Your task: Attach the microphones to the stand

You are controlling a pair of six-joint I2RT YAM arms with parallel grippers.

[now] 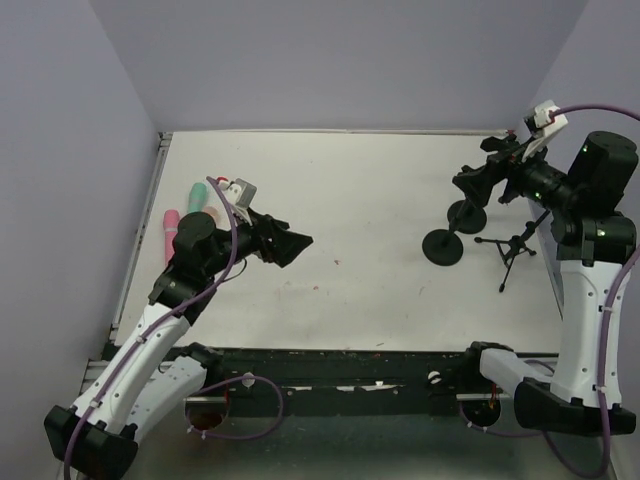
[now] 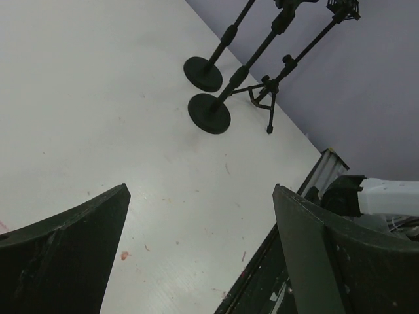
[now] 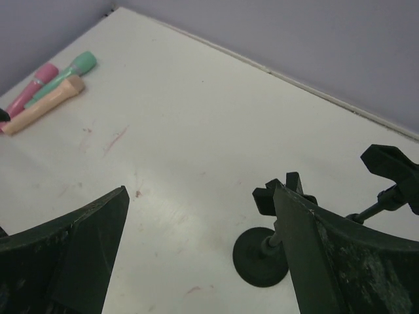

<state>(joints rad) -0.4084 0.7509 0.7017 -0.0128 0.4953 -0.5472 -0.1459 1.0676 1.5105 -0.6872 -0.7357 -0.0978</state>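
Three microphones lie side by side at the table's far left: pink [image 3: 31, 86], mint green [image 3: 71, 69] and peach-tan [image 3: 40, 108]. In the top view I see the pink one [image 1: 171, 231] and the green one [image 1: 197, 196]; my left arm covers the peach one. Two black round-base stands [image 1: 442, 246] [image 1: 466, 215] and a small tripod stand [image 1: 512, 247] stand at the right; they also show in the left wrist view [image 2: 209, 113]. My left gripper [image 1: 292, 248] is open and empty above the table, right of the microphones. My right gripper [image 1: 478, 165] is open and empty over the stands' clip tops [image 3: 272, 195].
A black rail [image 1: 350, 358] runs along the table's near edge. Purple walls close in at the back and both sides. The white table [image 1: 360, 200] lies bare between the microphones and the stands.
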